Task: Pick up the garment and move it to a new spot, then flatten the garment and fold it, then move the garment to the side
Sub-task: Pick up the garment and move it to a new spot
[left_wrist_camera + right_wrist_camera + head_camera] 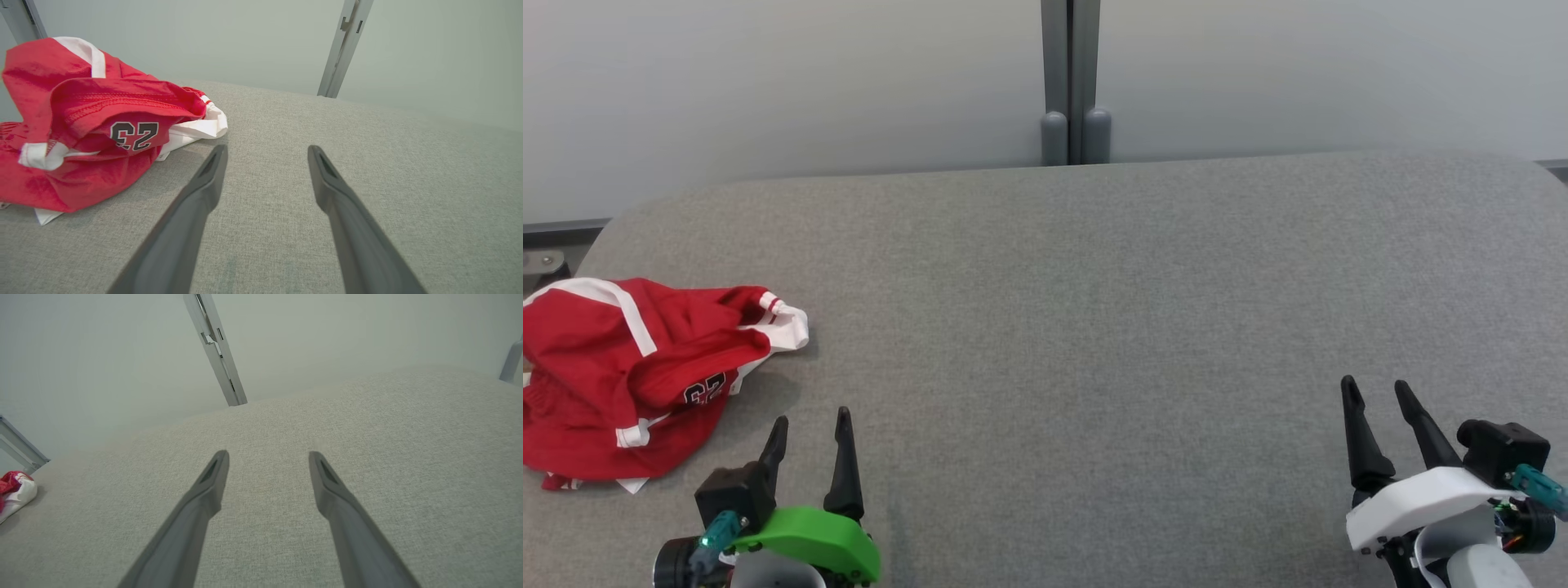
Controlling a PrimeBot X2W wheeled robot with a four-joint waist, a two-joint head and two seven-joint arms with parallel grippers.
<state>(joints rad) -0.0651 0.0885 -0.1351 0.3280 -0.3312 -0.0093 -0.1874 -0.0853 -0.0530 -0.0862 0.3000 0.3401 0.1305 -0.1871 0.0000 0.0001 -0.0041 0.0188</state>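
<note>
A crumpled red garment (629, 371) with white trim and a dark number print lies bunched at the left edge of the grey fabric-covered table (1094, 327). In the left wrist view the garment (90, 122) sits just left of and beyond the fingertips. My left gripper (813, 420) stands open a little right of the heap, not touching it, with nothing between its fingers (204, 183). Far off at the lower right, my right gripper (1376, 390) is open and empty over bare fabric. A corner of the garment (14, 492) shows at the far left of the right wrist view.
A pale wall runs behind the table with a grey upright post (1072, 82) at its middle. The table's far edge is rounded. A broad stretch of grey fabric lies between the two grippers.
</note>
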